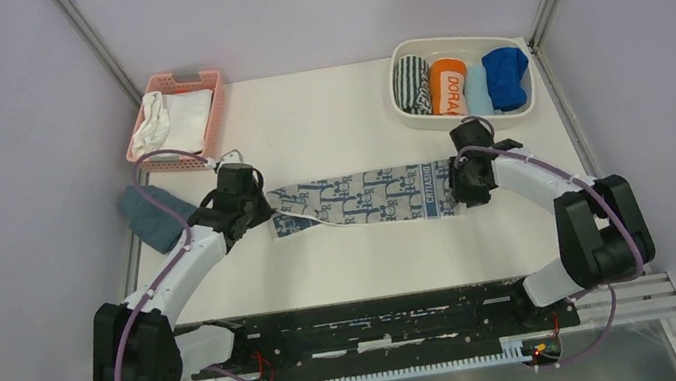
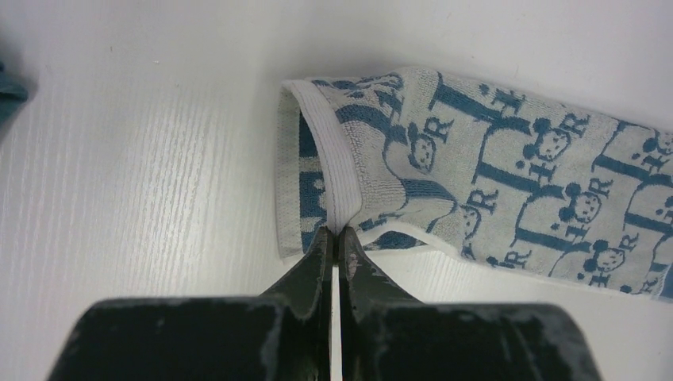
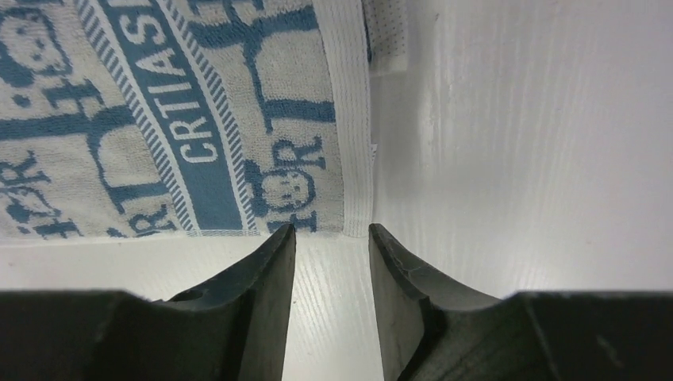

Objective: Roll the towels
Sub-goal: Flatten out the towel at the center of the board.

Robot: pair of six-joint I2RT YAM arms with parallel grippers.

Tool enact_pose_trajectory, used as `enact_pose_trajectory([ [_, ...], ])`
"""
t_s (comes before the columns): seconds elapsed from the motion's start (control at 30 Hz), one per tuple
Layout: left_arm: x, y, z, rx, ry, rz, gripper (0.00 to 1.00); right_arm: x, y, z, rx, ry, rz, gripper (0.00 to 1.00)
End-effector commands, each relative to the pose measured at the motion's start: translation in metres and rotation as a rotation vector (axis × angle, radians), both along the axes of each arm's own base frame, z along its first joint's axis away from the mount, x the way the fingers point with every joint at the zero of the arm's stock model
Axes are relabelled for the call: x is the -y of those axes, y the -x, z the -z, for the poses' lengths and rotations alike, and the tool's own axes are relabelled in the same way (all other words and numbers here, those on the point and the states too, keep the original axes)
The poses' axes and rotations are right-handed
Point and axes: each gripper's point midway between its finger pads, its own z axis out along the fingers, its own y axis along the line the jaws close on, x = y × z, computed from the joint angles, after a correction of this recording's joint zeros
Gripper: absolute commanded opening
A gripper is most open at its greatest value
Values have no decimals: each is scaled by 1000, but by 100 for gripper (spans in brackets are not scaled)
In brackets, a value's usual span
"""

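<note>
The long whitish towel with a grey-blue print (image 1: 365, 196) lies stretched flat across the middle of the table. My left gripper (image 1: 261, 207) is at its left end, where the end is folded back, and the jaws (image 2: 336, 232) are shut on the white hem (image 2: 340, 171). My right gripper (image 1: 459, 182) stands at the right end. It is open (image 3: 331, 230), with the fingertips just touching the towel's near corner and bare table between them. A light blue towel (image 1: 478, 89) and a royal blue towel (image 1: 505, 76) sit rolled in the white bin.
The white bin (image 1: 396, 65) at the back right also holds a striped roll (image 1: 413, 84) and an orange roll (image 1: 447, 86). A pink basket (image 1: 214, 118) with white cloths stands at the back left. A dull teal-grey cloth (image 1: 154, 218) lies beside my left arm.
</note>
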Motion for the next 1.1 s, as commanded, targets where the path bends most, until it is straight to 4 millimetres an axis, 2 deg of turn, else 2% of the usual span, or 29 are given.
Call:
enact_pose_trajectory([
  [0.0,3,-9,-9,52,15,19,3,-3,5,18,-46,-22,34,44],
  [0.27,1,-7,-12,59,10,16,3,12,8,33,-90,44,98,39],
  [0.43,1,-8,-13,62,11,16,3,18,9,25,-73,63,111,39],
  [0.63,2,-8,-13,67,16,17,3,22,5,6,-23,81,100,42],
  [0.8,4,-8,-13,65,23,21,3,17,10,18,-61,57,96,43],
  [0.97,3,-7,-13,67,24,21,3,13,15,40,-118,43,99,42],
  [1.07,3,-8,-14,70,23,20,3,11,17,48,-139,30,100,36],
])
